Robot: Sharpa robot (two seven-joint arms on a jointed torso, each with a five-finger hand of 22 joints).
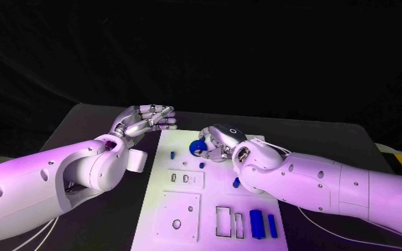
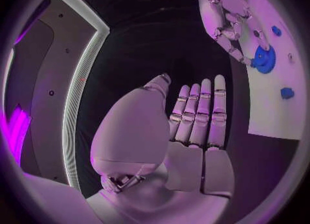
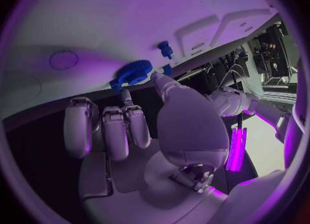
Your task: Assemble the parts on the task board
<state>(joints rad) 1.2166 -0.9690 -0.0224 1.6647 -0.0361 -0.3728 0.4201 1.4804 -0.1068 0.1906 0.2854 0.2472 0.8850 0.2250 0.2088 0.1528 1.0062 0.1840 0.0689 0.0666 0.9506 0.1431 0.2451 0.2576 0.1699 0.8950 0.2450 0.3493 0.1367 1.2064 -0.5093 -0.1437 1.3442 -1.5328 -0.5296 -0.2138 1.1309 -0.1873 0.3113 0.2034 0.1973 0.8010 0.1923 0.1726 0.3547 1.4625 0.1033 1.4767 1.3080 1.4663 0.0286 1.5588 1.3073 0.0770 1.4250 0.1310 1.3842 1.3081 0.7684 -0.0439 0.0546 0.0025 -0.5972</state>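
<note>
Right hand (image 1: 219,142) pinched the blue gear (image 1: 198,146) in its fingers at the upper middle of the task board (image 1: 186,207), while the left hand (image 1: 144,119) hovered empty, fingers straight, over the dark surface (image 1: 100,120) at centre left.

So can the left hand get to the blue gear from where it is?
Probably not easily. The right hand already has its fingers on the blue gear, blocking the way, and the left hand sits off the task board, holding nothing.

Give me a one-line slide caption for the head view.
Right hand grips a blue gear at the white task board's far end while the left hand hovers open beside the board.
</note>
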